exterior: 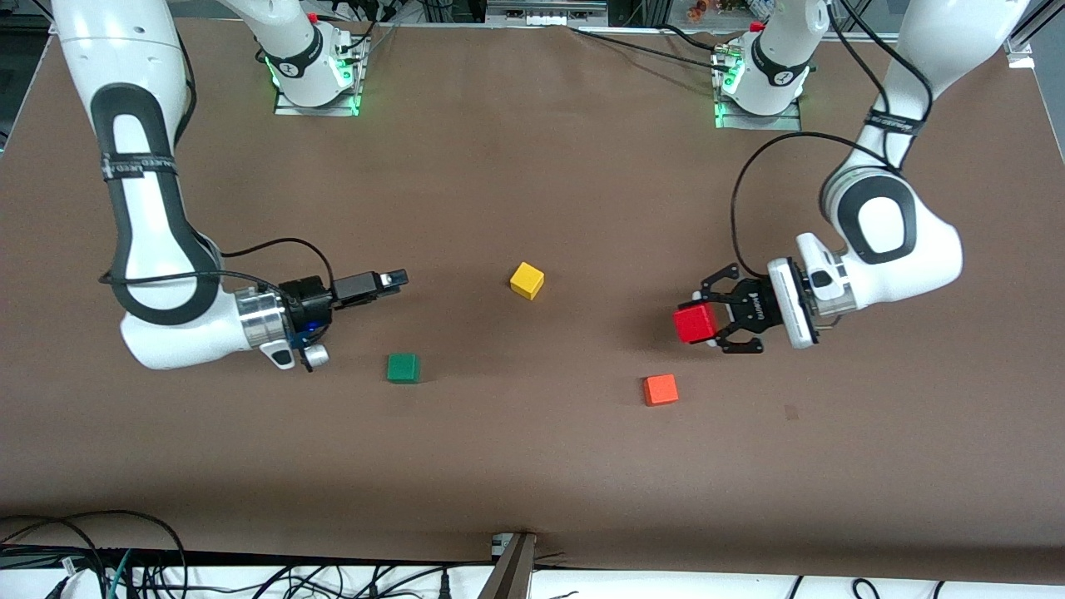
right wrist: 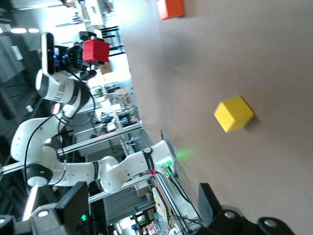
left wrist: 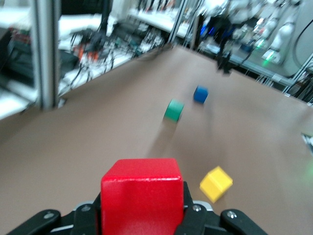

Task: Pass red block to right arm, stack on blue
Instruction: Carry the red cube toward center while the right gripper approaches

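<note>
the red block (exterior: 695,324) is found pinched between the fingers of the left gripper (exterior: 722,320), which is turned sideways and raised over bare counter (exterior: 532,466) at the left arm's end, above the orange-red cube (exterior: 661,389). in the left wrist view the block (left wrist: 141,194) is seen seated squarely between the linkage fingers, its free faces pointing out toward the middle of the counter.

the right gripper (exterior: 391,280) is held high over the counter at the right arm's end, over a spot just farther from the front camera than the green cube (exterior: 403,368), its slim fingers pointed along the counter toward the left arm. whether those fingers are spread cannot be told.

the relation governing the handover is noted: the two grippers face each other along the length of the counter, well apart, with the yellow cube (exterior: 527,280) lying between them. the red block projects from the left fingers toward the right gripper, so its exposed sides are judged available for a second grip.

the blue cube (left wrist: 200,94) is visible only in the left wrist view, just beside the green cube (left wrist: 173,109); in the front view it is judged hidden under the right arm. the stacking step is not yet begun.
</note>
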Controlling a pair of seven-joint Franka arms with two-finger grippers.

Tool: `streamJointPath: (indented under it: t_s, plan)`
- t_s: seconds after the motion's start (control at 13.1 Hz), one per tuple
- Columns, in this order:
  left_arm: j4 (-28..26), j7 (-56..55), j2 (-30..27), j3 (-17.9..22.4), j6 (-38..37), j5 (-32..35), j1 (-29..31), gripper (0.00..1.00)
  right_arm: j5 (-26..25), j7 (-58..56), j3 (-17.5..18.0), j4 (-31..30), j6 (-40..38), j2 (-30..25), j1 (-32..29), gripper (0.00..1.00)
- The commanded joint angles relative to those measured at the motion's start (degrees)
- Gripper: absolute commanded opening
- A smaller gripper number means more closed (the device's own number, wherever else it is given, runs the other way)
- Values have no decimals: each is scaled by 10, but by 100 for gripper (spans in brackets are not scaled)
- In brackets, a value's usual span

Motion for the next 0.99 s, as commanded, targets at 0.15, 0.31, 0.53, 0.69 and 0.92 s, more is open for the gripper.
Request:
streamJointPath:
  t_s: [0.15, 0.31, 0.53, 0.69, 0.92]
  plan:
    - [60, 163, 65, -18, 2, -172, -59, 0, 155, -95, -2, -44, 41, 33, 39, 100]
    - [72, 204, 76, -18, 2, -191, -90, 0, 195, -94, -1, -46, 72, 33, 65, 100]
    - [87, 265, 95, -18, 3, -260, -136, 0, 257, -95, -1, -51, 92, 33, 91, 100]
    - [89, 337, 111, -18, 13, -327, -167, 0, 281, -95, -1, -51, 120, 32, 113, 100]
    - [89, 360, 113, -18, 14, -351, -186, 0, 320, -95, -1, -51, 142, 30, 133, 100]
